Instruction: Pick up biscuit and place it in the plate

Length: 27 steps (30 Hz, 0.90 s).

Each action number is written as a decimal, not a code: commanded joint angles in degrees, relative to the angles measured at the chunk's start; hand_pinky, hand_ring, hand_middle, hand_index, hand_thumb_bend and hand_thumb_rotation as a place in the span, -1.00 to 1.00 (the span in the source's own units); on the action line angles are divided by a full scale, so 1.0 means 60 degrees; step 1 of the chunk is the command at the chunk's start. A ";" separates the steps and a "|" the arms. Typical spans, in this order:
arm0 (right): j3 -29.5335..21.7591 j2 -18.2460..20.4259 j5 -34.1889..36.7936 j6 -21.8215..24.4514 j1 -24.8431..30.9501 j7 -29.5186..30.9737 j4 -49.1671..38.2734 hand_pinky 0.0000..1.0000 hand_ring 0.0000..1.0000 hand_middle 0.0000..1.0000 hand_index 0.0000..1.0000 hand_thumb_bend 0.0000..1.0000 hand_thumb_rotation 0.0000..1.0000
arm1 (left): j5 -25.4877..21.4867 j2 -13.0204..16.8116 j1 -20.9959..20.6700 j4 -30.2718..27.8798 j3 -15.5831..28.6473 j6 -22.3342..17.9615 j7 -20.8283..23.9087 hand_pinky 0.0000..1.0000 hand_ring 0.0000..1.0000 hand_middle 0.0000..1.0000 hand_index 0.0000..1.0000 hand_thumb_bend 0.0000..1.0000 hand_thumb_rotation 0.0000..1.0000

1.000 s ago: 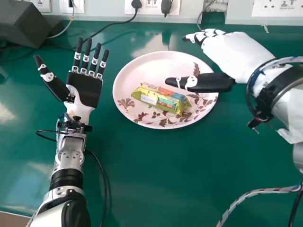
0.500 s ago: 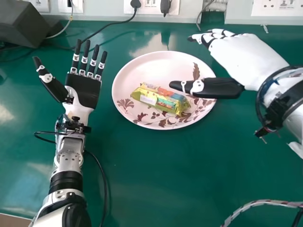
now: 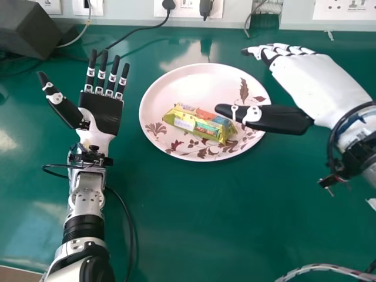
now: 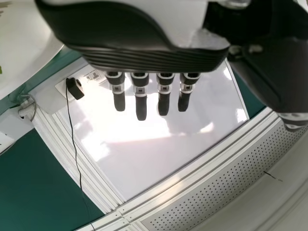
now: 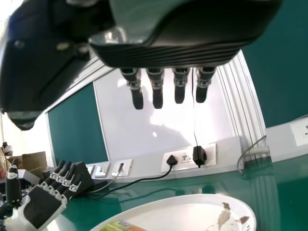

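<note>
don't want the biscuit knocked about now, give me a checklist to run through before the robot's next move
1. Biscuit pack lying in the plate: ok
2. Plate resting on the green table: ok
3. Right hand open, its fingers not curled round the pack: ok
4. Right thumb clear of the plate: not ok, it reaches over the rim to the pack's end
5. Gap between right thumb and pack: cannot tell, they overlap in the head view
6. Left hand open and beside the plate, not over it: ok
</note>
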 commanded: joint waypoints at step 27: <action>-0.0996 0.1365 0.1471 -0.1270 0.1978 -0.1964 -0.0643 1.00 1.00 1.00 1.00 1.00 0.37 | 0.0333 -0.0235 0.0845 0.0589 -0.0188 -0.0224 0.0118 0.79 0.86 0.93 1.00 1.00 0.56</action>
